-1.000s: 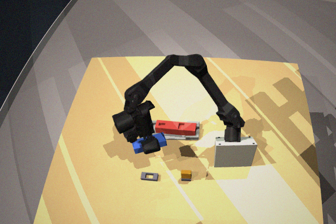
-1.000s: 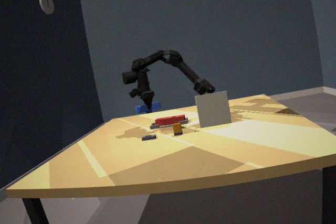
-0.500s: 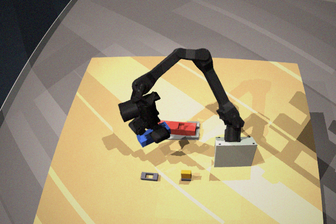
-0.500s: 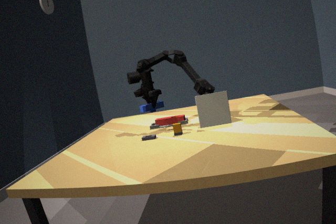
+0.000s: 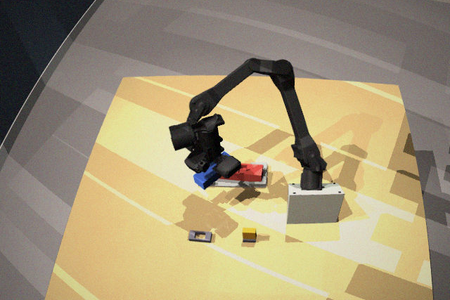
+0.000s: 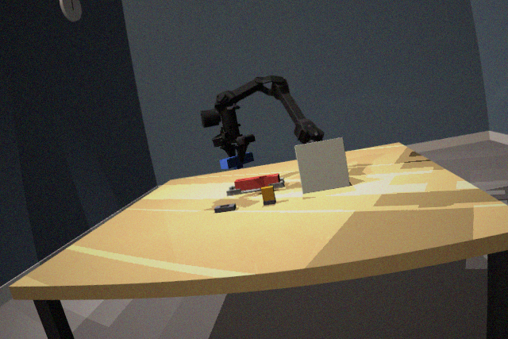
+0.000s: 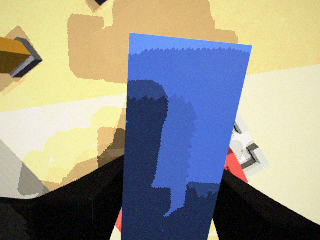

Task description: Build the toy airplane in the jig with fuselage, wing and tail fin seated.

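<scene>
My gripper (image 5: 212,169) (image 6: 237,156) (image 7: 168,163) is shut on the blue wing (image 5: 204,178) (image 6: 234,161) (image 7: 185,125). It holds the wing in the air above the left end of the red fuselage (image 5: 249,172) (image 6: 256,182) (image 7: 235,169). The fuselage lies flat in the grey jig cradle (image 5: 250,183) (image 6: 232,192) (image 7: 248,156). The wing's underside and tab are hidden. The yellow tail fin (image 5: 249,232) (image 6: 267,194) (image 7: 11,54) stands upright on a small grey base nearer the table's front, apart from the gripper.
A small empty grey frame (image 5: 200,233) (image 6: 225,207) lies flat to the left of the tail fin. The arm's grey base box (image 5: 314,204) (image 6: 321,164) stands to the right of the jig. The table's back edge runs beyond the jig.
</scene>
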Robot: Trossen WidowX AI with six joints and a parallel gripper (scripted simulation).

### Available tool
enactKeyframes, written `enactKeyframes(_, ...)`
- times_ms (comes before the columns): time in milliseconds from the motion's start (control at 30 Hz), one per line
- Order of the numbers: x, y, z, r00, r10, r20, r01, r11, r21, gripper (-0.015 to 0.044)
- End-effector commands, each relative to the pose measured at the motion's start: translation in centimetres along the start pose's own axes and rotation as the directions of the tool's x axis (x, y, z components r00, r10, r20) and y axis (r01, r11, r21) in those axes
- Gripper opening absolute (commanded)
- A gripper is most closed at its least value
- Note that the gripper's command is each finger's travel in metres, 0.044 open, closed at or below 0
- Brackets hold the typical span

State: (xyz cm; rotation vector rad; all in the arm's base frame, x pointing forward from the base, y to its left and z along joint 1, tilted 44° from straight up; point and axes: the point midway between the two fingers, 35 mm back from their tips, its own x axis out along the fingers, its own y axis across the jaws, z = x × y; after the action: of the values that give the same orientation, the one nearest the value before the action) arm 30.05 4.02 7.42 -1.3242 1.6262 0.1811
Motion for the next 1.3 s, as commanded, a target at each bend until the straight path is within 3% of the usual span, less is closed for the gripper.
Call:
enactKeyframes(0,0.1,-0.3,-1.2,1.000,-0.008,0.005,0.008,0.998,-0.061,0.0000)
enactKeyframes(1133,2.7,0.2,-11.1,0.999,-0.021,-0.024,0.004,0.815,-0.579,0.0000)
enactKeyframes(1267,2.7,0.2,-11.1,0.999,-0.021,-0.024,0.004,0.815,-0.579,0.0105)
